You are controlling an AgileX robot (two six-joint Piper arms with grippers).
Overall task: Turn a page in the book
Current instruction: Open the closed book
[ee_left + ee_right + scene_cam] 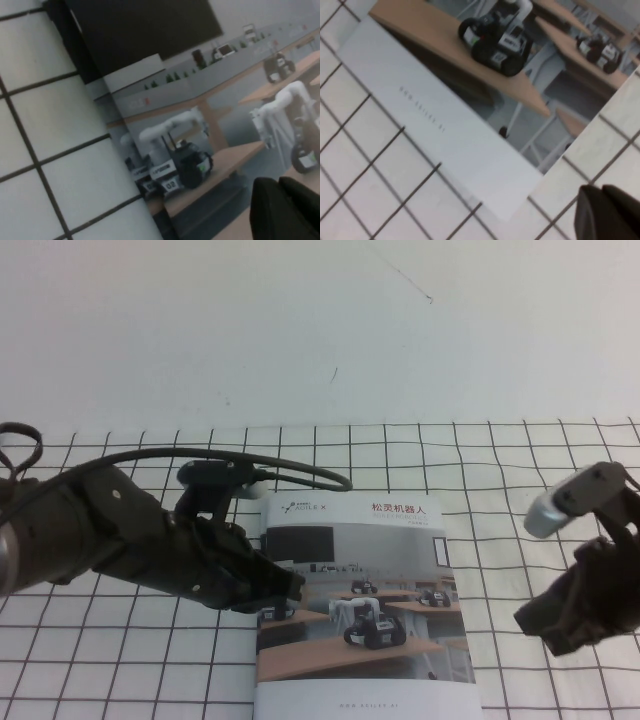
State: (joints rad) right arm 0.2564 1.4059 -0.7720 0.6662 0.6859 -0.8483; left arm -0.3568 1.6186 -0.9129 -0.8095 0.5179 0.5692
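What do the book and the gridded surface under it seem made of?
The thin white photo-covered book looks like smooth coated paper lying flat. The white black-gridded surface is probably matte cloth or printed sheet. The left hand is at its left edge; the right hand hovers beside it.

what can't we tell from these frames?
- High view: left gripper sits at the book cover's left edge; contact hidden by its own body.
- High view: book's near edge cut off by the frame.
- Right wrist view: small cover text blurred.
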